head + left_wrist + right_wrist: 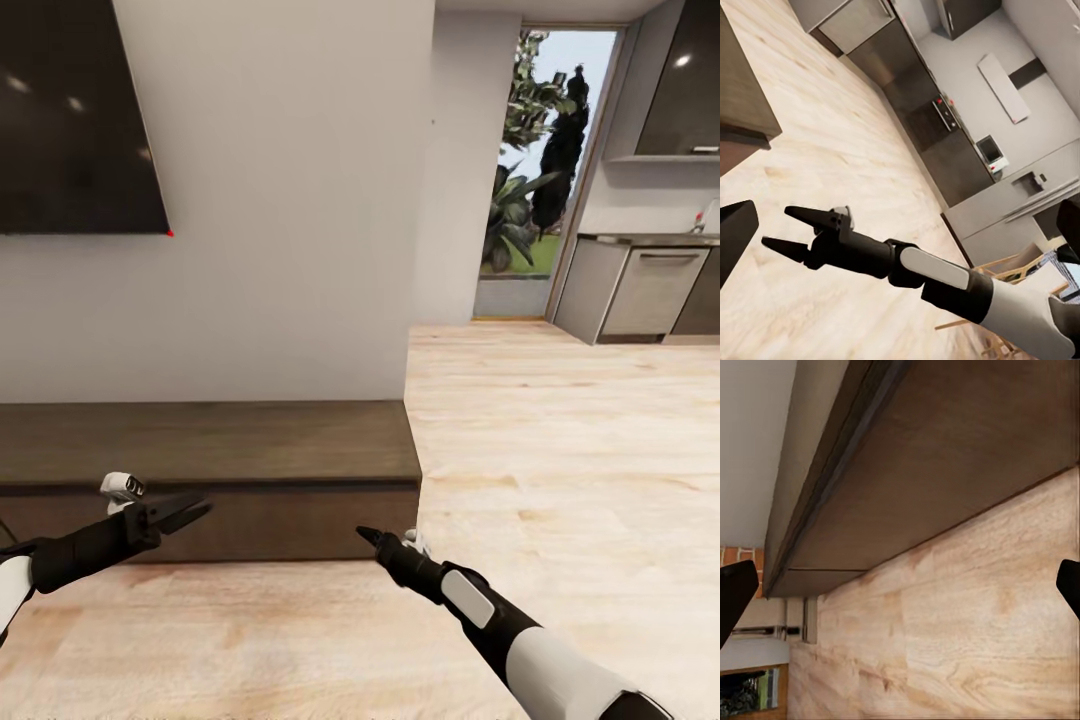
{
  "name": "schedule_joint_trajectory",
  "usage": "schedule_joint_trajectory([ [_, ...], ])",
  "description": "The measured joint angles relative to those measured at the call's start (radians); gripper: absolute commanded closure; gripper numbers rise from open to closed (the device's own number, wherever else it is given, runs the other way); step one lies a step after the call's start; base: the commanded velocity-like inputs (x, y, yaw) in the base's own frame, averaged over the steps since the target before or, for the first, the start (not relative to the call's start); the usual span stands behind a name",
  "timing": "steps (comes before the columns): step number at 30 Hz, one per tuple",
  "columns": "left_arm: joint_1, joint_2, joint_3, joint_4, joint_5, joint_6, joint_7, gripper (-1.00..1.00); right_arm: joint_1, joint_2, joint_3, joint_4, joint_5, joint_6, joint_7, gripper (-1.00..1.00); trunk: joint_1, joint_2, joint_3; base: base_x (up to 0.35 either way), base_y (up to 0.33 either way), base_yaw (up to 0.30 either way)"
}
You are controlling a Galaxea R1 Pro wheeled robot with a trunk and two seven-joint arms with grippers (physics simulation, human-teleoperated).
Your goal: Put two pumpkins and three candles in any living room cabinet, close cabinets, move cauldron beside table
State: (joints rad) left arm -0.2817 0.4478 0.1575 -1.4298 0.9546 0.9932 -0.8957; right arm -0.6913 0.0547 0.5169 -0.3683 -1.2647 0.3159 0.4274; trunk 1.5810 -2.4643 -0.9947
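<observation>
Head view: my left tool (190,512) is open and empty, just before the cabinet (210,470) front; my right tool (368,536), also open and empty, points at its right end. The cabinet runs left to right, all closed.

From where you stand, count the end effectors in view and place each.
2. The left end effector hovers before the dark brown cabinet front, fingers apart. The right end effector hangs over the wood floor near the cabinet's right end, also open.
</observation>
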Motion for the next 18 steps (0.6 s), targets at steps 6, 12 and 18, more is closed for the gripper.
schedule_joint_trajectory([
  [6, 0.000, 0.000, 0.004, 0.007, 0.000, -0.001, 0.000, -1.00, -0.001, -0.009, 0.002, -0.003, 0.003, 0.033, 0.038, -1.00, 0.020, -0.035, -0.019, 0.000, 0.000, 0.000],
  [12, 0.000, 0.000, 0.007, 0.040, 0.000, 0.000, 0.000, -1.00, -0.001, -0.109, 0.001, 0.000, 0.002, 0.050, 0.214, -1.00, 0.022, -0.037, -0.043, 0.000, 0.000, 0.000],
  [18, 0.000, 0.000, 0.005, 0.042, 0.000, -0.001, 0.000, -1.00, -0.001, -0.202, 0.000, -0.006, 0.001, 0.130, 0.280, -1.00, 0.024, -0.038, -0.058, 0.000, 0.000, 0.000],
])
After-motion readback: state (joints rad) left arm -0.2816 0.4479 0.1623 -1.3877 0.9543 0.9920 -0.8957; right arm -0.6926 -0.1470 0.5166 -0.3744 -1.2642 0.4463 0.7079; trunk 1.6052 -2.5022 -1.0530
